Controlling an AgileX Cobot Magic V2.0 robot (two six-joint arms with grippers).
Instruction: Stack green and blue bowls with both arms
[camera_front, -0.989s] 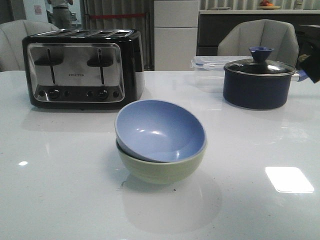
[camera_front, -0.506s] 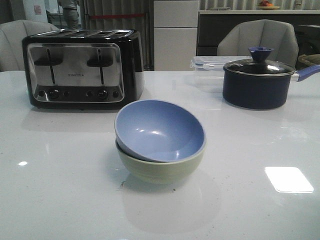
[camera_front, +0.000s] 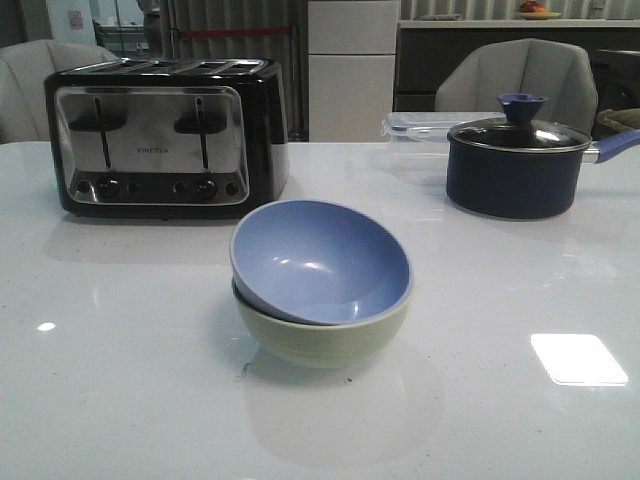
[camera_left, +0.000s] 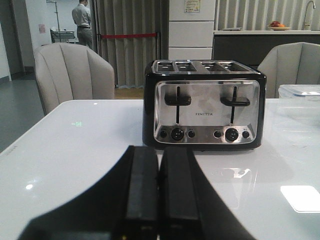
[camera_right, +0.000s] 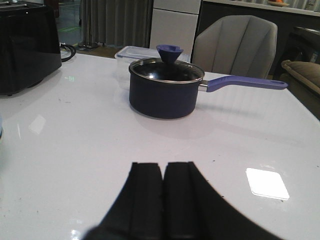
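Resting unmoved, blue bowl (camera_front: 322, 258) in green bowl (camera_front: 320, 338)

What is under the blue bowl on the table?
The green bowl is under the blue bowl; the blue one sits inside it, tilted. Only the green bowl's outer wall and rim show. Its inside is covered, so I cannot tell if anything else lies there.
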